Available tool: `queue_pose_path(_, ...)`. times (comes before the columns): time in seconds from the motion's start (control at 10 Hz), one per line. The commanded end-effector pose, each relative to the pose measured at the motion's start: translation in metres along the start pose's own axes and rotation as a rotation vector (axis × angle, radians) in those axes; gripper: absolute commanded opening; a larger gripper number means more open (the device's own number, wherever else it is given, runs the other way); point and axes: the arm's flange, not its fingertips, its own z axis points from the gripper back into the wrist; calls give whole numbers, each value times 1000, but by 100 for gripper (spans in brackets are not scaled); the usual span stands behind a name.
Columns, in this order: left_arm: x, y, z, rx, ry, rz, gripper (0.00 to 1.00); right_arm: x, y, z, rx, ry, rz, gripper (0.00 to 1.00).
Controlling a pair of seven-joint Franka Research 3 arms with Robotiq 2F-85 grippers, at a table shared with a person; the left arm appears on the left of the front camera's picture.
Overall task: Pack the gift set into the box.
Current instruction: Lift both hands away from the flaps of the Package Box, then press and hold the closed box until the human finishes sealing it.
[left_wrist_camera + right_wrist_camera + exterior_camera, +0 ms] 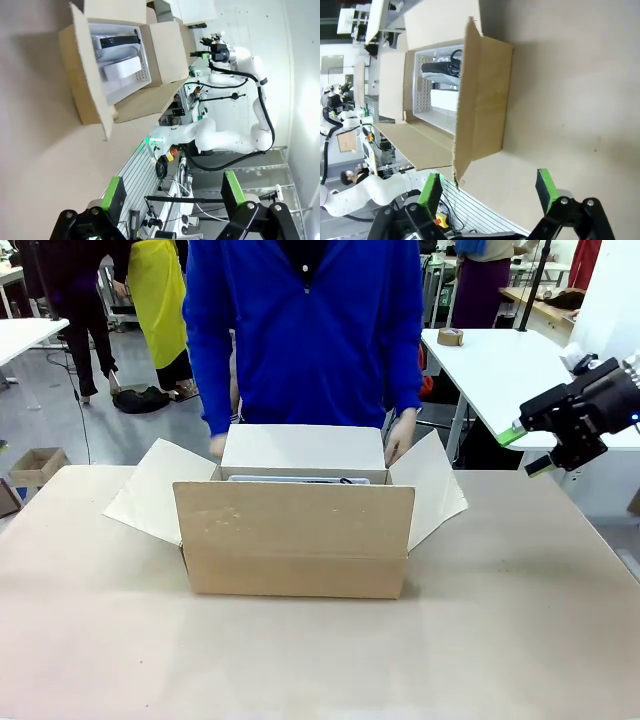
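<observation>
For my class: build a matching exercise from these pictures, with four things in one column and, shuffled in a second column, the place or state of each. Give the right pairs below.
Things
1. gift set
2. box
3. right tool
4. tape roll

Places or states
A. open, held in the air at the right
B. on the far white table
C. flaps open, standing on the tan table
D. lying inside the box

Pairs: 1-D, 2-C, 3-A, 4-B
</observation>
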Motion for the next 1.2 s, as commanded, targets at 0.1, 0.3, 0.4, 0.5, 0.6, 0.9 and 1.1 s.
queue_pose_path(0.1,-9,0,-3,-2,6,-6,100,0,-2,5,2,7,12,100)
queue_pose_path(0.3,-9,0,-3,-2,6,-6,100,0,-2,5,2,7,12,100)
queue_pose_path(0.4,-9,0,-3,-2,6,-6,100,0,-2,5,2,7,12,100)
queue_pose_path(0.5,-9,0,-3,-2,6,-6,100,0,-2,5,2,7,12,100)
queue_pose_path(0.6,-9,0,-3,-2,6,-6,100,0,-2,5,2,7,12,100)
queue_pose_path(0.9,-9,0,-3,-2,6,-6,100,0,-2,5,2,7,12,100)
queue_pose_path(1.1,-9,0,-3,-2,6,-6,100,0,-2,5,2,7,12,100)
